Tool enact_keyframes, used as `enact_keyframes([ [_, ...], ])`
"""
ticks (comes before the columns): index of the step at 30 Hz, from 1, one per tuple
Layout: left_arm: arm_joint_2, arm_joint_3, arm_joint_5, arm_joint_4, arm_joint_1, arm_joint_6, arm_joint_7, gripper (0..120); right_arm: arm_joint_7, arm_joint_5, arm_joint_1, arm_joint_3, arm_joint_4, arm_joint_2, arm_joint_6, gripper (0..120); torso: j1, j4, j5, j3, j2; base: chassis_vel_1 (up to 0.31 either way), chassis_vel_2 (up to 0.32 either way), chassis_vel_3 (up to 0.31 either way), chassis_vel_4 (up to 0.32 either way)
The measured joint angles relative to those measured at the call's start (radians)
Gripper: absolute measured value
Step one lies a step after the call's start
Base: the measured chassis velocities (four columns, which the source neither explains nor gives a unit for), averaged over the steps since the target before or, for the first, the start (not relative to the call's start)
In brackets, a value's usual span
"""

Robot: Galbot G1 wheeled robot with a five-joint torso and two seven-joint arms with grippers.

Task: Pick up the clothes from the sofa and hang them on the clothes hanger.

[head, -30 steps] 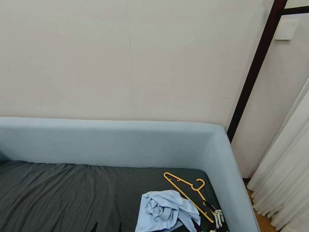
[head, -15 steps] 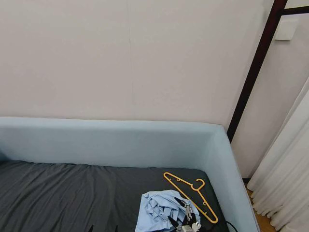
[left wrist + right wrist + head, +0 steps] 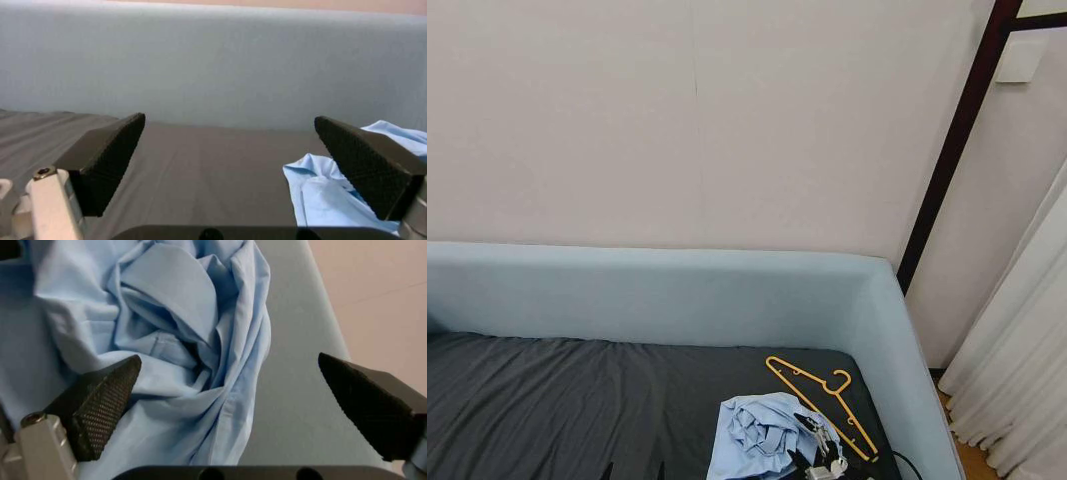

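**Operator:** What does the head camera give me?

**Spotter:** Your shirt (image 3: 762, 440) lies crumpled, light blue, on the dark seat of the sofa (image 3: 657, 295), close to its right-hand end. The yellow hanger (image 3: 822, 392) lies flat on the seat just beside the shirt, toward the sofa's arm. Your right gripper (image 3: 822, 455) is low over the shirt's right edge, between cloth and hanger. Your left gripper (image 3: 634, 472) shows as two dark tips at the bottom edge. It is over bare seat, well apart from the shirt.

**Operator:** And the left wrist?

**Spotter:** Your left fingers (image 3: 107, 155) stand wide apart with nothing between them. Beyond them you have grey seat and the pale blue backrest. The shirt's edge lies by one finger, and I cannot tell whether they touch.

**Operator:** Right wrist?

**Spotter:** Your right fingers (image 3: 100, 400) are spread wide too, gripping nothing. The shirt's folds lie under one finger and under much of the gap. I cannot tell whether that finger rests on the cloth. The other finger is over a pale, plain surface beside the shirt.
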Motion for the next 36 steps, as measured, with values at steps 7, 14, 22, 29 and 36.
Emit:
enact_keyframes([
  [7,0.001,-0.006,0.000,-0.007,0.000,0.000,0.000,100,0.008,-0.022,0.041,-0.024,-0.023,0.037,-0.003,100,0.000,0.0003,0.0000,0.000,0.000,0.000,0.000,0.000,0.000],
  [14,0.002,-0.013,-0.003,-0.006,0.005,-0.006,0.000,100,0.044,-0.018,0.050,-0.052,-0.021,0.065,-0.018,100,0.000,0.0002,-0.0001,0.000,0.000,0.000,0.000,0.000,0.000],
  [22,0.001,-0.009,-0.003,0.003,0.000,-0.008,0.000,100,0.101,-0.064,0.039,-0.066,0.006,0.083,-0.030,83,0.000,0.0002,-0.0001,0.000,0.000,0.000,0.000,0.000,0.000],
  [29,0.003,-0.009,-0.003,0.021,-0.006,-0.013,0.001,100,0.139,-0.114,0.043,-0.059,-0.018,0.084,-0.027,56,0.000,0.0002,-0.0001,0.000,0.000,0.000,0.000,0.000,0.000],
  [36,0.000,-0.009,0.000,0.030,-0.009,-0.015,0.002,100,0.143,-0.147,0.046,-0.059,-0.030,0.072,-0.027,34,0.000,0.0002,0.0000,0.000,0.000,0.000,0.000,0.000,0.000],
])
